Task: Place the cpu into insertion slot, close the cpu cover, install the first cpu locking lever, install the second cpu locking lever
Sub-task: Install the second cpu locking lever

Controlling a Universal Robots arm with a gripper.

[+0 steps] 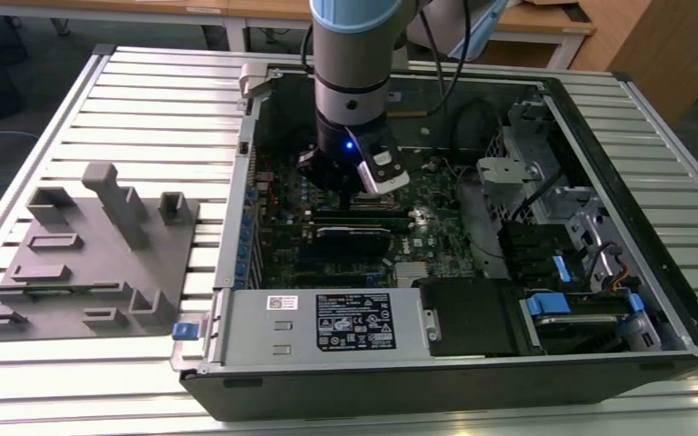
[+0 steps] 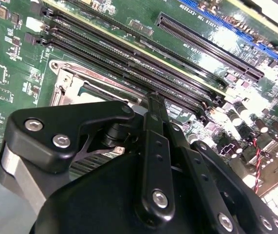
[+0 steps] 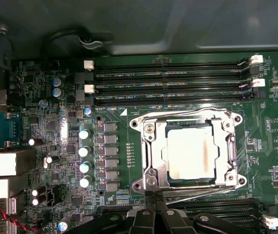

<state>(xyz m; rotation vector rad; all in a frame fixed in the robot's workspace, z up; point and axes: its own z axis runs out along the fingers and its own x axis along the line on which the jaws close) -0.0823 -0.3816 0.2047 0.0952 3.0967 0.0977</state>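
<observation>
Down inside the open case, cpu [image 3: 191,151] is already sitting in the insertion slot [image 3: 148,183], with the cpu cover [image 3: 229,151] folded shut over it. Gripper [image 3: 154,204] sits right at the socket's edge, fingers pinched together, apparently by the locking lever [image 3: 197,194] wire there.

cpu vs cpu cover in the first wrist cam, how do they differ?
Look: the cpu is a solid pale metal plate; the cpu cover is a thin silvery frame with a square window.
Size: the cpu cover is larger and rings the cpu on all sides.
Pose: the cpu sits in the window, the cpu cover lies flat around it.
Shared: both roughly square, metallic, level with the board at the insertion slot.
</observation>
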